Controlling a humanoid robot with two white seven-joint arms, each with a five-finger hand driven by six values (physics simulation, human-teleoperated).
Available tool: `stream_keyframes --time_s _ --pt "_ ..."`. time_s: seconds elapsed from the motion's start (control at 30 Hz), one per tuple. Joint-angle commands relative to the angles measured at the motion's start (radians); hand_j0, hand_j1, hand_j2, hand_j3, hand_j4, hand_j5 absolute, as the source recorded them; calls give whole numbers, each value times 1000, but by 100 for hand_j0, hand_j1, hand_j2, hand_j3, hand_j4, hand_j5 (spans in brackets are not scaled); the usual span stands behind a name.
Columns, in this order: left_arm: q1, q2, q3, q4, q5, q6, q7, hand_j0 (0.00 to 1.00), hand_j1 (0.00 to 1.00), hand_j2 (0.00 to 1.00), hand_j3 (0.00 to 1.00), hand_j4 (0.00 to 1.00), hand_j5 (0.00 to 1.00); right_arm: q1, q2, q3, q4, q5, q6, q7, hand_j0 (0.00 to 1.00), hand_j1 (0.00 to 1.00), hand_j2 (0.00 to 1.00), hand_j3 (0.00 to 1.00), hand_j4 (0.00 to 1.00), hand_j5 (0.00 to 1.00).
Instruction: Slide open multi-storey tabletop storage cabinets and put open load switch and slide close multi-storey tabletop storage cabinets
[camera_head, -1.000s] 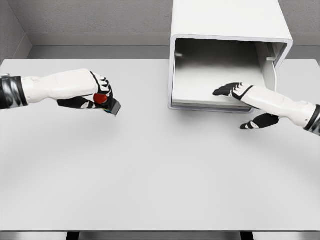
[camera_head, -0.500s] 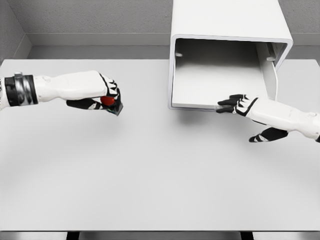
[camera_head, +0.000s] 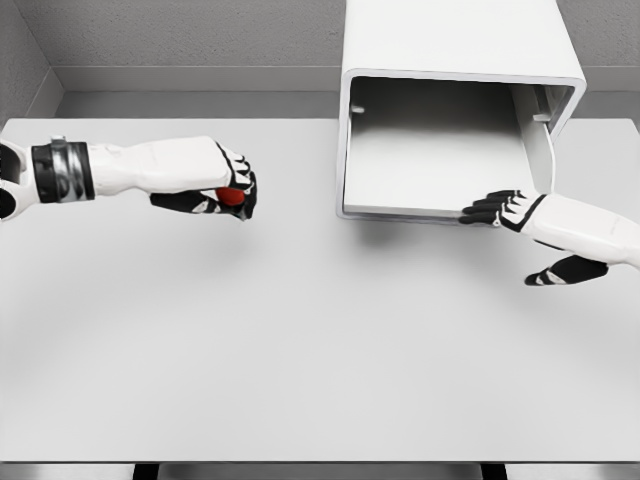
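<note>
Cabinet (camera_head: 450, 60) stands open at the back of the worktop (camera_head: 320, 340), empty inside. Left hand (camera_head: 225, 190) grips the red load switch (camera_head: 232, 197), well left of it. Right hand (camera_head: 515, 210), fingers spread, rests at the opening's lower edge. Placing and closing remain.

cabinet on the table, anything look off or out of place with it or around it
Nothing stands out. The cabinet sits square at the table's far edge with its drawer open and empty. The left hand holds the red-topped load switch above the table, and the right hand rests at the drawer's front edge. Nothing spilled or damaged.
</note>
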Motion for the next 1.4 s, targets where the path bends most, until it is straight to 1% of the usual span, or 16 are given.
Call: stream_keyframes --time_s 0.0,0.17,0.23,0.37,0.43,0.5,0.53,0.63,0.97,1.03,1.07,1.1,1.2,1.27,1.3,1.37 --pt "-2 -17 -8 9 7 2 1 44 44 44 44 44 44 0 -49 -1 -3 -9 2 -43 100 100 100 100 100 100" --pt "-9 -36 -8 20 3 2 -1 44 44 44 44 44 44 -3 -64 -1 -7 -9 2 -65 100 100 100 100 100 100" --pt "-9 -36 -8 20 1 2 -1 44 44 44 44 44 44 -26 -53 -15 -12 -40 2 -84 100 100 100 100 100 100" --pt "-23 -36 -6 18 2 2 1 44 44 44 44 44 44 -80 -26 -7 -18 -41 2 -80 100 100 100 100 100 100" --pt "-26 -36 -6 18 4 2 1 44 44 44 44 44 44 -95 25 30 -20 -40 2 -49 100 100 100 100 100 100" --pt "-31 -36 -6 18 4 2 1 44 44 44 44 44 44 -152 63 107 -20 -38 2 -38 100 100 100 100 100 100" --pt "-31 -36 -8 18 4 2 1 44 44 44 44 44 44 -160 66 117 -20 -38 2 -31 100 100 100 100 100 100" --pt "-32 -37 -6 17 2 2 1 44 44 44 44 44 44 -161 96 131 -20 -35 2 -5 100 100 100 100 100 100" --pt "-32 -73 -9 17 -14 2 2 44 44 44 44 44 44 -153 108 142 -17 -33 2 -14 100 100 100 100 100 100" --pt "-34 -71 -28 17 -13 2 2 44 44 44 44 44 44 -164 115 134 -12 -32 2 -12 100 100 100 100 100 100" --pt "-34 -71 -28 17 -13 2 2 44 44 44 44 44 44 -164 119 116 -4 -26 2 -11 100 100 100 100 100 100" --pt "-34 -71 -28 17 -13 2 2 44 44 44 44 44 44 -163 148 87 25 -7 2 -6 100 100 100 100 100 100" --pt "-37 -71 -28 17 -13 2 2 44 44 44 44 44 44 -156 174 82 40 8 2 0 100 100 100 100 100 100" --pt "-37 -71 -28 17 -13 2 2 44 44 44 44 44 44 -152 207 82 81 9 2 20 100 100 100 100 100 100" --pt "-37 -71 -28 17 -13 2 2 44 44 44 44 44 44 -152 214 82 106 11 2 27 100 100 100 100 100 100" --pt "-38 -71 -28 17 -13 2 2 44 44 44 44 44 44 -147 212 84 114 9 2 46 100 100 100 100 100 100"
